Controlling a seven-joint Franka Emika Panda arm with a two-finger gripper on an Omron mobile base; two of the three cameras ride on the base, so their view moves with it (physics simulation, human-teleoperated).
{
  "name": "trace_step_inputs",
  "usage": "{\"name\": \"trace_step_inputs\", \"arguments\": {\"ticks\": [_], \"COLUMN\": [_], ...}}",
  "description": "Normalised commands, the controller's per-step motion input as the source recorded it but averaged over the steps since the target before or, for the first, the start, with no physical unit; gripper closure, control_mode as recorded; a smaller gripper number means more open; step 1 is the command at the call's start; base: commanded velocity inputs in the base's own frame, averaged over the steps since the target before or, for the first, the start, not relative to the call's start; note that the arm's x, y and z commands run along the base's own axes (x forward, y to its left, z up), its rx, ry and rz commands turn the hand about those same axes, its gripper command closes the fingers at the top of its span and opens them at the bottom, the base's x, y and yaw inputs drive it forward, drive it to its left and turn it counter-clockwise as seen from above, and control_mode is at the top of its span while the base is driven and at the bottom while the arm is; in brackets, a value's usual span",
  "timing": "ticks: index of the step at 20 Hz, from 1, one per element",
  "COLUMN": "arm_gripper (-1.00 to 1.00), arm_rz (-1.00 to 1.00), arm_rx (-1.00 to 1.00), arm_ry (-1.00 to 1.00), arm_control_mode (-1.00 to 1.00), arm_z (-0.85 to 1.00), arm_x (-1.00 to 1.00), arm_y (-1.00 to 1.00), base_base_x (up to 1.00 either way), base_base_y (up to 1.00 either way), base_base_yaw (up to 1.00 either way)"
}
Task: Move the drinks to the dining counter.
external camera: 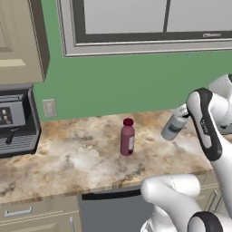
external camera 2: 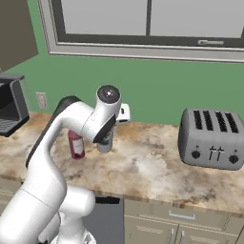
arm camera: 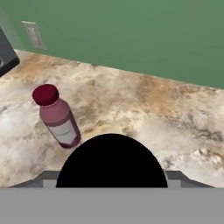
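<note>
The pale grey bottle point(external camera: 173, 125) hangs tilted just above a marbled counter point(external camera: 68, 158) that runs along the green wall. My gripper point(external camera: 183, 114) is shut on its upper part, mostly hidden behind my forearm. In the hand view its black cap point(arm camera: 111, 162) bulges up at the bottom middle. The same bottle point(external camera 2: 105, 142) peeks out below my wrist in the right base view. The dark red bottle point(external camera: 128, 138) with a red cap stands upright on the counter, a little left of the held one point(arm camera: 59, 118) point(external camera 2: 76, 144). The dining counter is out of view.
A black coffee machine point(external camera: 16, 120) sits at the counter's left end and a silver toaster point(external camera 2: 213, 138) at its right. A wall outlet point(external camera: 49, 108) and a window sill are behind. Drawers and a dark appliance front point(external camera: 113, 208) lie below the counter's edge.
</note>
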Motion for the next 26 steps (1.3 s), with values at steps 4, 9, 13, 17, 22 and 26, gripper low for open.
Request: {"name": "trace_step_inputs", "arguments": {"ticks": [4, 9, 13, 17, 22, 26], "arm_gripper": [1.0, 1.0, 1.0, 1.0, 1.0, 1.0], "arm_rz": [0.21, 0.18, 0.05, 0.01, 0.01, 0.0], "arm_rx": [0.0, 0.0, 0.0, 0.0, 0.0, 0.0], "arm_ry": [0.0, -0.03, -0.02, 0.0, 0.0, 0.0], "arm_control_mode": [-1.0, -1.0, -1.0, -1.0, -1.0, 1.0], "arm_z": [0.27, 0.19, 0.01, 0.0, 0.0, 0.0], "arm_x": [-0.63, -0.42, -0.24, -0.13, 0.0, 0.0], "arm_y": [0.14, 0.2, 0.01, 0.0, 0.0, 0.0], "base_base_x": [0.0, 0.0, 0.0, 0.0, 0.0, 0.0], "base_base_y": [0.0, 0.0, 0.0, 0.0, 0.0, 0.0], "base_base_yaw": [0.0, 0.0, 0.0, 0.0, 0.0, 0.0]}}
